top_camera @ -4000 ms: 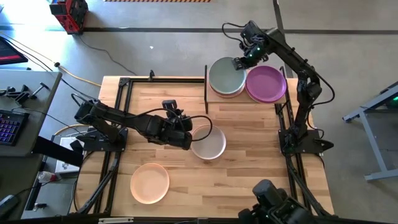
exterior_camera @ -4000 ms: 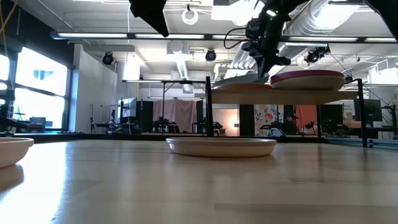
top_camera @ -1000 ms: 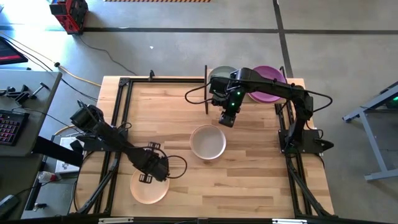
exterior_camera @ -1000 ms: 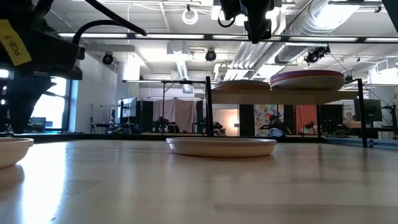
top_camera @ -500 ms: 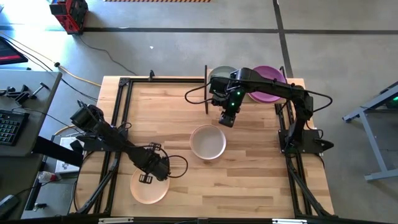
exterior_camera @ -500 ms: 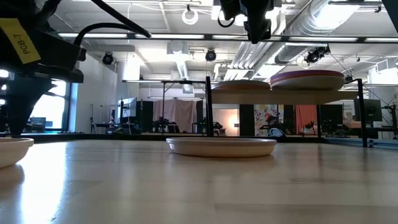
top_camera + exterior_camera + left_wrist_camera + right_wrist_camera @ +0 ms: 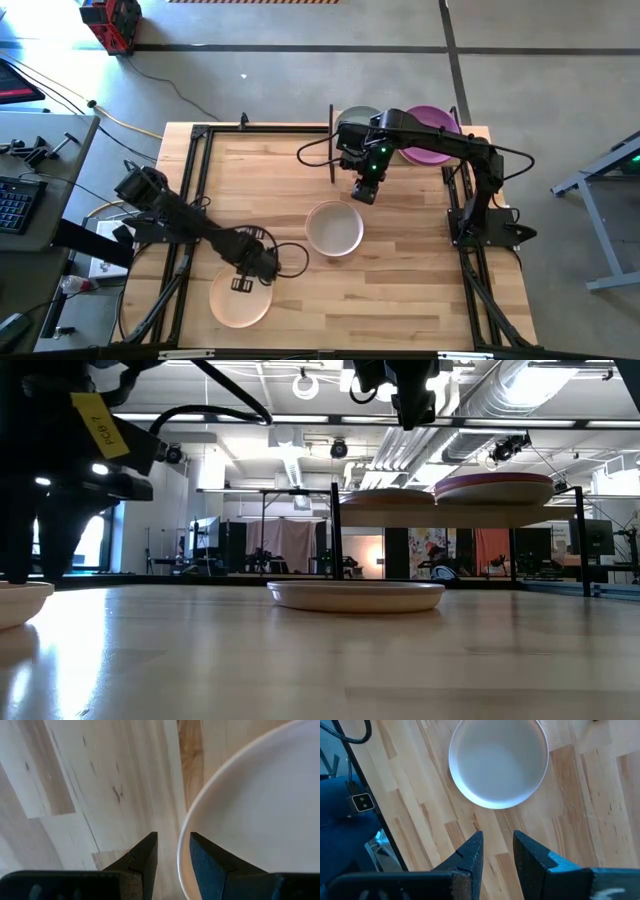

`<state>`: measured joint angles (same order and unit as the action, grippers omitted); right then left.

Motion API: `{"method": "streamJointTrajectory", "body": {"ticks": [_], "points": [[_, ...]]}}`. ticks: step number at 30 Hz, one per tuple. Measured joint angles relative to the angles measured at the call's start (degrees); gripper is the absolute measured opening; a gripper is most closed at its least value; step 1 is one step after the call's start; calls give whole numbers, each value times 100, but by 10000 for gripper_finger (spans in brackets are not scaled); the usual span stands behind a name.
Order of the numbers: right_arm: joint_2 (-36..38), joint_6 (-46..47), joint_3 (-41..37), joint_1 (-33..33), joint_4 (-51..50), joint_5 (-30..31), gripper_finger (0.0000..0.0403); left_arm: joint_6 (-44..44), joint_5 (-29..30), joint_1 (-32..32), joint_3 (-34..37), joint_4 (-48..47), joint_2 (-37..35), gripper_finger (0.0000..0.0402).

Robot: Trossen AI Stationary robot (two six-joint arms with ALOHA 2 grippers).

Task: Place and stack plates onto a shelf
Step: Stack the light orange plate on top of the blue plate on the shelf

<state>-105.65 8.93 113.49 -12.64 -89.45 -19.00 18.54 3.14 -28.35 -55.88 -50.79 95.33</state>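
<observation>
The left gripper (image 7: 243, 284) has shifted over the peach plate's (image 7: 238, 300) rim.

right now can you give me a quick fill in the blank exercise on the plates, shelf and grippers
1. The left gripper straddles the rim of the pale ___ plate with its fingers open.
2. The purple plate sits on the ___.
3. The right gripper hangs above the tabletop between the shelf and the ___ plate.

Missing words: peach; shelf; off-white

Several plates (image 7: 240, 296), one shelf (image 7: 404, 156)
</observation>
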Motion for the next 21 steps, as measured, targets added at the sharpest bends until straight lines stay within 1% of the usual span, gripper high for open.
{"method": "streamJointTrajectory", "body": {"ticks": [4,9,12,15,18,21], "points": [[0,56,0,0,15,0,85,-127,-109,93,0,183,87,101],[0,113,0,-2,13,0,85,-95,-144,101,0,188,383,101],[-2,114,0,-2,13,0,85,-8,-147,101,-11,180,480,101],[-2,127,2,-2,15,0,85,-116,-183,96,-22,191,522,100],[-2,127,0,-2,13,0,85,-119,-182,91,-20,198,521,86],[-2,126,1,-2,13,0,85,-80,-180,86,-24,178,489,57]]}}
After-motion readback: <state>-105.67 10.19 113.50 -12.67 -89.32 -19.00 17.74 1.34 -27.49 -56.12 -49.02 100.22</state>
